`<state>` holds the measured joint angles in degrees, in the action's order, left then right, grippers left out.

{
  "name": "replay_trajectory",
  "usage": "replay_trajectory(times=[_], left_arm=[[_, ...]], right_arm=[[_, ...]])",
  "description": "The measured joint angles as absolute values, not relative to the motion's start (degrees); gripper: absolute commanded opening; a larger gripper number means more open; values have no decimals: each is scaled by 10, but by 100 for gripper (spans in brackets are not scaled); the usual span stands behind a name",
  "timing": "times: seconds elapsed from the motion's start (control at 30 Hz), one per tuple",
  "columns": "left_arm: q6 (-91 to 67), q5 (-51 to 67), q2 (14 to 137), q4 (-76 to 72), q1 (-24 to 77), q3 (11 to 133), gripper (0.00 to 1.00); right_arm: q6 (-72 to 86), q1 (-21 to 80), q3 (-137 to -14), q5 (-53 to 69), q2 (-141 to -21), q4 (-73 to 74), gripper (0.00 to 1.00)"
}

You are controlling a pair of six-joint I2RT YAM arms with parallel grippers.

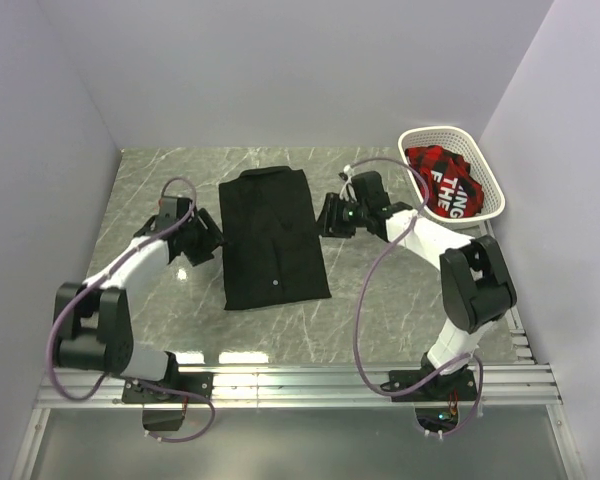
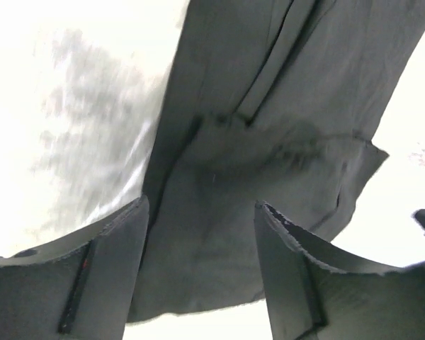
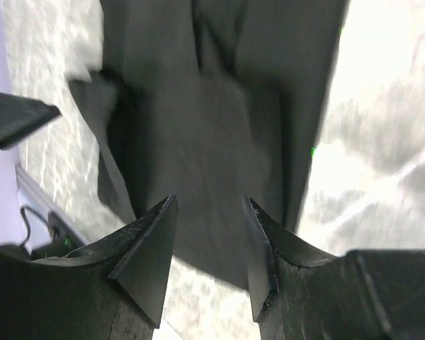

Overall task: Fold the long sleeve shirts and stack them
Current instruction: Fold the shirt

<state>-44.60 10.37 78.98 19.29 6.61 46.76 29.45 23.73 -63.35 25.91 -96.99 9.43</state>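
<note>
Plain black soft long-sleeve shirt [image 1: 273,235] lies mid-table, folded into long rectangle, collar at far end. My left gripper [image 1: 212,238] and right gripper [image 1: 328,215] flank its side edges, fingers spread, both empty. My judgement: go low, pinch both edges at matching height, lift together, keep hem square.

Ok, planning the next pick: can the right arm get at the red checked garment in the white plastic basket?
Probably yes: the white plastic basket stands open-topped on that arm's side, the red checked garment exposed inside, nothing between it and the open right gripper.
</note>
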Motion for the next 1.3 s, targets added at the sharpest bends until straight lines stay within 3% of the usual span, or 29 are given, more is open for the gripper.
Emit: replay_trajectory(times=[0.2,0.53,0.9,1.1,1.23,1.3], left_arm=[[-406,107,894,193,66,536,61],[-380,132,955,192,66,563,56],[-380,154,978,191,66,578,47],[-380,156,985,187,66,582,30],[-380,157,989,186,66,582,9],[-378,157,991,187,66,583,1]], right_arm=[[277,230,-715,251,-1048,82,49],[271,228,-753,267,-1160,78,49],[269,228,-759,305,-1176,63,47],[269,228,-759,312,-1176,55,38],[269,228,-759,317,-1176,52,16],[267,228,-759,318,-1176,51,10]])
